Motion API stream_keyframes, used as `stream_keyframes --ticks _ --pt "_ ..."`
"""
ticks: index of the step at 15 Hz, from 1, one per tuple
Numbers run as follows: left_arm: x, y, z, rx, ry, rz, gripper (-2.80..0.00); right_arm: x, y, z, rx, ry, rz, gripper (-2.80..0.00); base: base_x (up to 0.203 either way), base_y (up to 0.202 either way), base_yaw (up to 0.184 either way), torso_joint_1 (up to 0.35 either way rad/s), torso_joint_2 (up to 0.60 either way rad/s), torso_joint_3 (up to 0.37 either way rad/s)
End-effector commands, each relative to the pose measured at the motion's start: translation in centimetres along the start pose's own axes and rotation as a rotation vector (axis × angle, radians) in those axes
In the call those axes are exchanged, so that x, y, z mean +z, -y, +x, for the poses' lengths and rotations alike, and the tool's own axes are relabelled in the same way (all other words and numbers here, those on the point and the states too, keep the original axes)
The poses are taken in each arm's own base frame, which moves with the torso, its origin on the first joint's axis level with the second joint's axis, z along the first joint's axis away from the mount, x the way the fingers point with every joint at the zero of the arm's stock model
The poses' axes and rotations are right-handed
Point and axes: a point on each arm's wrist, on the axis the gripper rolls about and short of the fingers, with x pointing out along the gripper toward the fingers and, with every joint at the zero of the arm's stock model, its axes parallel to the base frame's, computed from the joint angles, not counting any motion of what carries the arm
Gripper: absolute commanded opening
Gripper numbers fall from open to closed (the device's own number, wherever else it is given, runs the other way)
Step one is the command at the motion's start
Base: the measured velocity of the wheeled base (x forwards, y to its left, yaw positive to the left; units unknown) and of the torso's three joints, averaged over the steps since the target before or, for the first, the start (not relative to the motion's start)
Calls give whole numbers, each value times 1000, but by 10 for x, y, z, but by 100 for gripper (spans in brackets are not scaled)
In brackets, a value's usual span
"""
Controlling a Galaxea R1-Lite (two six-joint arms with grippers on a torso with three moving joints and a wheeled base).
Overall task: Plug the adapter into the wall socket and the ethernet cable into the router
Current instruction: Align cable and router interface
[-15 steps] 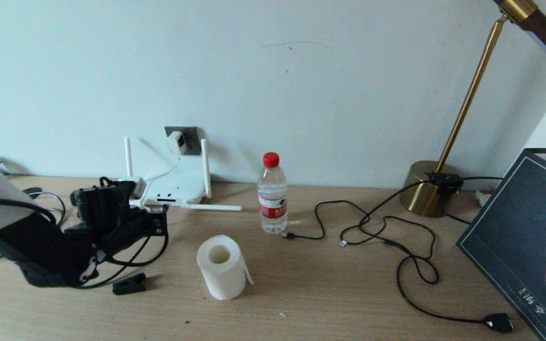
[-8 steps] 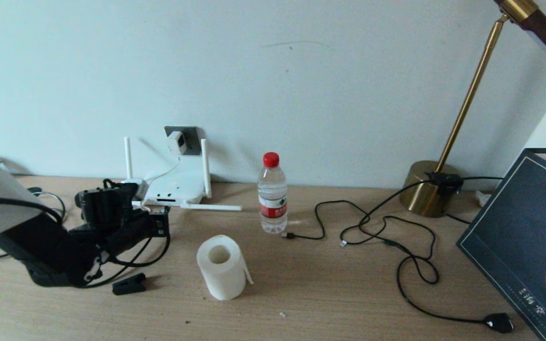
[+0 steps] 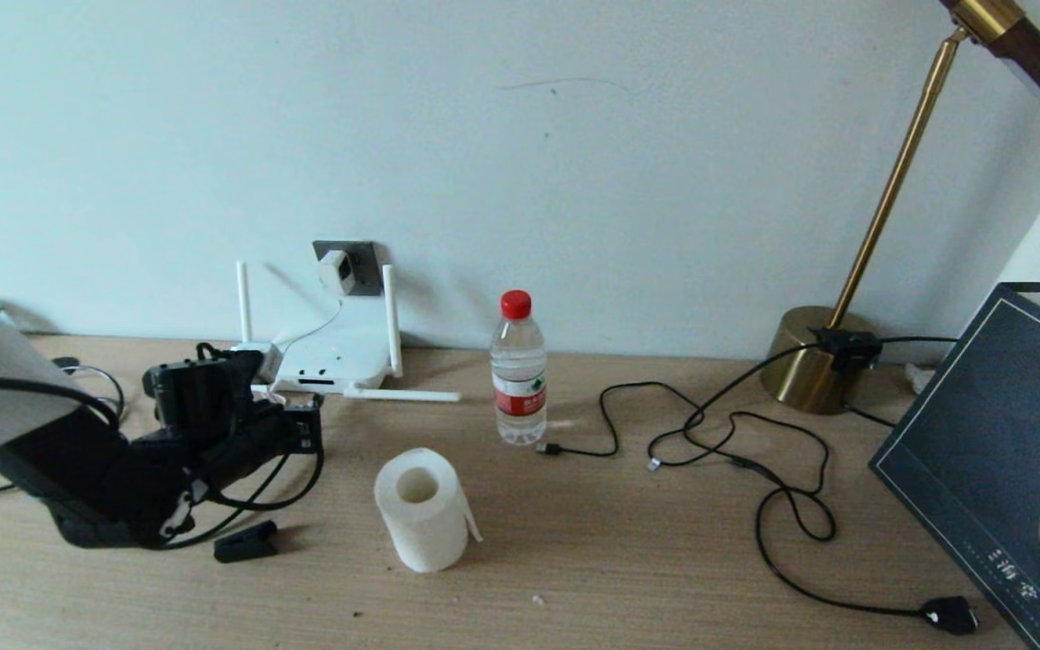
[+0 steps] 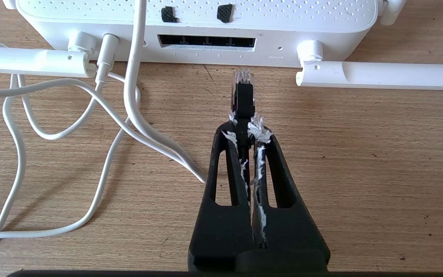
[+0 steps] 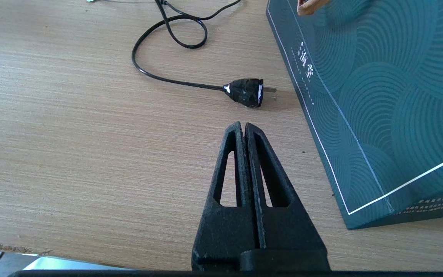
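While clamped tight in the left gripper (image 4: 243, 125), ethernet cable (image 4: 243, 94) points at router (image 4: 206, 27) ports, twelve o'clock (right gripper (image 5: 243, 129) closed, empty).

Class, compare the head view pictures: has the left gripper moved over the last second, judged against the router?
Yes. The left gripper, shut on the ethernet cable, has sunk a little; most of that came early, with almost none lately.

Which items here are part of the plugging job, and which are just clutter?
Job: adapter in the wall socket; router; ethernet cable, held by the left gripper.

Clutter: bottle, paper roll, lamp, black plug, box. Right gripper idle.
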Motion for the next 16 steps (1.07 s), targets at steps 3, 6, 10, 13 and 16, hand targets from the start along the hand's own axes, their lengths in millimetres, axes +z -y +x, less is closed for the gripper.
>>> stream_keyframes --ticks 3,6,10,13,16 --pt "0 0 -1 1 4 1 -280 0 0 0 1 -3 0 -280 0 0 0 0 0 0" --pt "0 -1 -1 2 3 0 -280 0 0 0 1 -3 0 -280 0 0 0 0 0 0" --pt "0 0 0 1 4 1 -280 0 0 0 1 -3 0 -280 0 0 0 0 0 0" --pt "0 0 0 1 3 1 -280 0 0 0 1 -3 -1 -280 0 0 0 0 0 0" --pt "0 -1 0 2 3 0 -280 0 0 0 1 -3 0 -280 0 0 0 0 0 0"
